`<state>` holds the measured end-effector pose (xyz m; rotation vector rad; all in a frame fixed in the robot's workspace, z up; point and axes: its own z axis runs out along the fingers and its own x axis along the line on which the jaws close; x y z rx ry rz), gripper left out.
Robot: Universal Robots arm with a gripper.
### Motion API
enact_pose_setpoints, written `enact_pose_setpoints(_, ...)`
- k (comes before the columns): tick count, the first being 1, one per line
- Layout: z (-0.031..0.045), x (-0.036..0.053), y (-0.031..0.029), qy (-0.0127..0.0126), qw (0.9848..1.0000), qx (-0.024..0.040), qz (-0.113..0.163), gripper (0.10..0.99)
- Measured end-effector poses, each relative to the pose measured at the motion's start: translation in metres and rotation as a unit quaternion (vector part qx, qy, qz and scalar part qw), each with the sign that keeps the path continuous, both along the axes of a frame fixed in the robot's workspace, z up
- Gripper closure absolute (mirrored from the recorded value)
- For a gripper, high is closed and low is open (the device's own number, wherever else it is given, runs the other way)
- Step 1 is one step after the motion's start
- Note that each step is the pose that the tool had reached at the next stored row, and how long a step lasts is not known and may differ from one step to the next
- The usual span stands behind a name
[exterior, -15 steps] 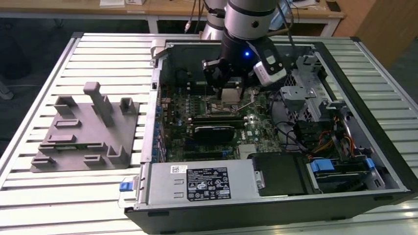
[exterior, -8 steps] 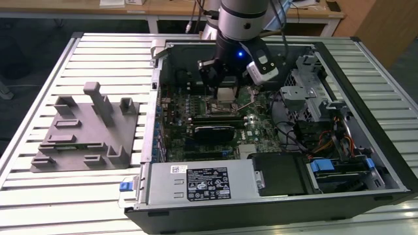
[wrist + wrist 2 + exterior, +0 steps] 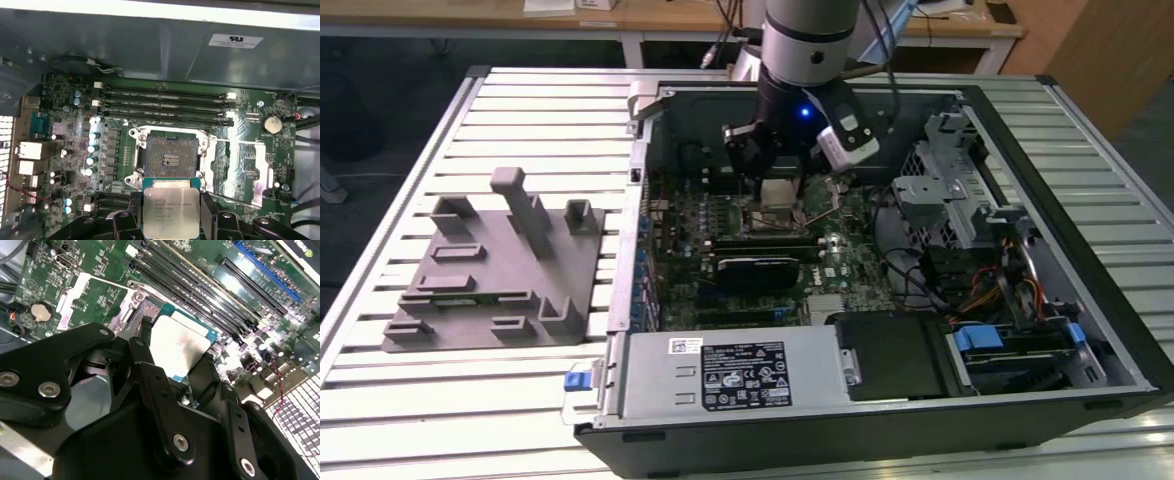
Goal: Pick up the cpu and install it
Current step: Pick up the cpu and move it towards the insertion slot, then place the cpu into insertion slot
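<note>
Slatted metal table (image 3: 400,400) noted, with an open computer case (image 3: 854,445) laid on it and a grey fixture (image 3: 487,265) beside it, on the exterior view's left. Gripper (image 3: 170,222) was found clenched on the cpu (image 3: 170,207). Chip was held flat over the motherboard, near the bare socket (image 3: 170,157), not seated. Load plate (image 3: 240,167) was swung open alongside. Risk judged: were the chip lowered off-square or tilted, a corner could be caught on the socket frame and pins bent; a slip in the grasp would be the likely cause.
</note>
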<state>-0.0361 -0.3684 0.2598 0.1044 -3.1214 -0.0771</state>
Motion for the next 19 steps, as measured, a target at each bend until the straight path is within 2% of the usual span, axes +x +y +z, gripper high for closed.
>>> enact_pose_setpoints(5,-0.0079,0.0000,0.0031,0.0000,1.0000,-0.0017,-0.001,0.545)
enact_pose_setpoints(9,-0.0107,0.0001,0.0090,0.0000,1.0000,-0.0017,-0.004,0.545)
enact_pose_setpoints(19,-0.0109,0.0000,0.0092,0.0000,1.0000,-0.0017,-0.004,0.545)
